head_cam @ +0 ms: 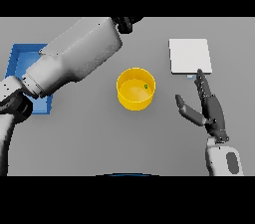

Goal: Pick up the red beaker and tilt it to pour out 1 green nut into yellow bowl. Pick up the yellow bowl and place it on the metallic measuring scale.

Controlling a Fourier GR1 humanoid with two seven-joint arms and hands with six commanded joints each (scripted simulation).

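One green nut (146,86), round yellow bowl (135,99)

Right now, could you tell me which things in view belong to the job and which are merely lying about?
Part of the job:
yellow bowl
green nut inside it
metallic measuring scale
right hand, open beside the bowl
left hand, mostly hidden at the top edge

Lying about:
blue tray, behind the left arm

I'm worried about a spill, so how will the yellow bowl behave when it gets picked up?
The yellow bowl looks rigid and wide, so it probably won't tip. The green nut lies loose inside and may slide if tilted. Its smooth wall could be slippery for the right hand.
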